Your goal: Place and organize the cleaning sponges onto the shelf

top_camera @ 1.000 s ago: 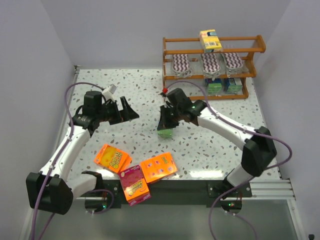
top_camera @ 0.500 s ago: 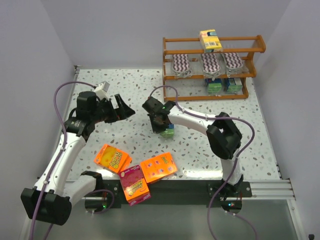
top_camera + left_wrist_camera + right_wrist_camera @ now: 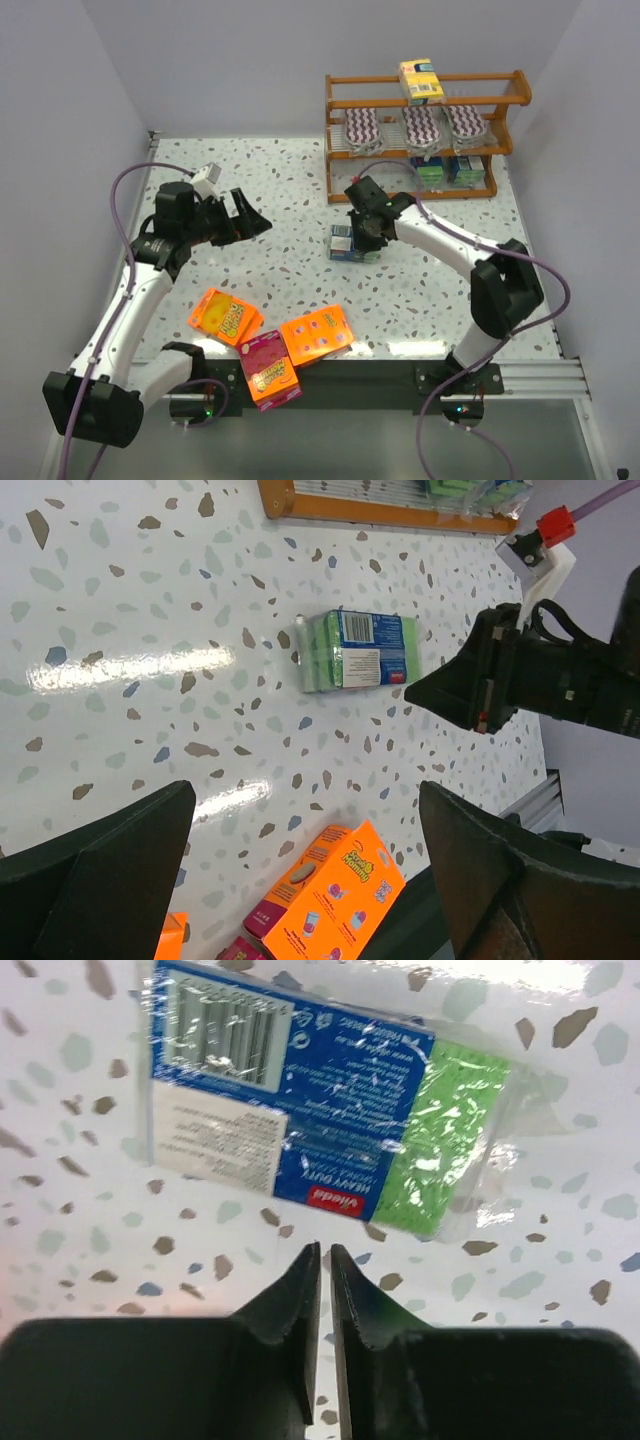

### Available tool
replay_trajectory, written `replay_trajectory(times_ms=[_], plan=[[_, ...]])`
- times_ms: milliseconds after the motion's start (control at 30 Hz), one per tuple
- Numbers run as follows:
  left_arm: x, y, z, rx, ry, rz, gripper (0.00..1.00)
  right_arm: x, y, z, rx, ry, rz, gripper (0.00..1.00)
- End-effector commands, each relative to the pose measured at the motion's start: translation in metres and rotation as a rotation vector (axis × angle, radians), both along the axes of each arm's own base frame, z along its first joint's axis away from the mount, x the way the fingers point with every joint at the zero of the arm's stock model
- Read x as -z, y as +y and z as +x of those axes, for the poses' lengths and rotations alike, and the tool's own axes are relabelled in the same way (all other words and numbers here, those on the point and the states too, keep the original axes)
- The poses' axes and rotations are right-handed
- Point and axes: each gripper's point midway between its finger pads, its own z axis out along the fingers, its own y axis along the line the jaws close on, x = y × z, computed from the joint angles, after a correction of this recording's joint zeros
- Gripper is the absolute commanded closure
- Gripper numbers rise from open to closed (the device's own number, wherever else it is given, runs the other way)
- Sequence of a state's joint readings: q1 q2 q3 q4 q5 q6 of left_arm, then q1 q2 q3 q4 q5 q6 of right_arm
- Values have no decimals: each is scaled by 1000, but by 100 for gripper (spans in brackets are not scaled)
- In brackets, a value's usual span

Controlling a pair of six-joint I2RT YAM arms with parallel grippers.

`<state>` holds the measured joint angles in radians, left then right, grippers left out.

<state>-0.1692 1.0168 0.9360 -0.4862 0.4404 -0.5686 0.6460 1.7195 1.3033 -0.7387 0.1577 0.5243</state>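
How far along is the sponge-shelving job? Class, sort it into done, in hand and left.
Done: the shelf holds a yellow block on top, three zigzag pads mid-tier, blue-and-green packs below. In hand: nothing; the right gripper, shut, hovers by a blue-and-green pack on the table; the left gripper is open, empty. Left: that pack and three orange and pink packs near the front edge.

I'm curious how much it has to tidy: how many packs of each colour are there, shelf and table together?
Purple-white zigzag pads: 3
Blue-and-green packs: 3
Yellow pack: 1
Orange boxes: 2
Pink box: 1
Total: 10
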Motion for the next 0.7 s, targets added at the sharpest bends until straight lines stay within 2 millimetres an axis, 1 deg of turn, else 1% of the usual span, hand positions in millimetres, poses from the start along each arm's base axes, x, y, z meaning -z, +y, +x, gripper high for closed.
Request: replay_trajectory(times_ms=[0,33,67,100,133,167,200,233,267,333,367,433,500,533,667], plan=[[-8,-2,5,4,-23,-29,0,-29,32,-24,-200,7,201,79],[-8,-2,5,4,-23,-29,0,-31,30,-29,-197,11,204,76],[-7,-2,5,5,-22,-30,0,-37,24,-34,-184,5,204,73],[-7,-3,5,7,-21,-29,0,-38,18,-35,-165,-6,189,71],[-6,-3,6,11,-20,-29,0,-35,9,-37,-136,-10,166,61],[-4,-4,5,14,-13,-31,0,-36,-6,-30,-84,-34,139,55],[-3,-4,6,13,-10,-33,0,-41,-13,-26,-45,-52,149,53],[-2,-4,6,15,-9,-35,0,-40,-21,-22,-14,-53,153,51],[-1,-6,6,22,-6,-41,0,-42,-33,-12,41,-55,180,49],[0,-7,6,26,-1,-45,0,-49,-42,1,79,-88,202,47],[0,-7,7,25,1,-45,0,-53,-49,11,101,-114,211,47],[-1,-8,7,30,-5,-48,0,-54,-54,23,124,-120,238,45],[-2,-8,8,32,-4,-48,0,-53,-50,30,111,-98,280,45],[-3,-8,9,31,-6,-46,0,-46,-51,35,120,-85,288,45],[-2,-7,9,32,2,-40,0,-35,-46,44,133,-63,344,45]])
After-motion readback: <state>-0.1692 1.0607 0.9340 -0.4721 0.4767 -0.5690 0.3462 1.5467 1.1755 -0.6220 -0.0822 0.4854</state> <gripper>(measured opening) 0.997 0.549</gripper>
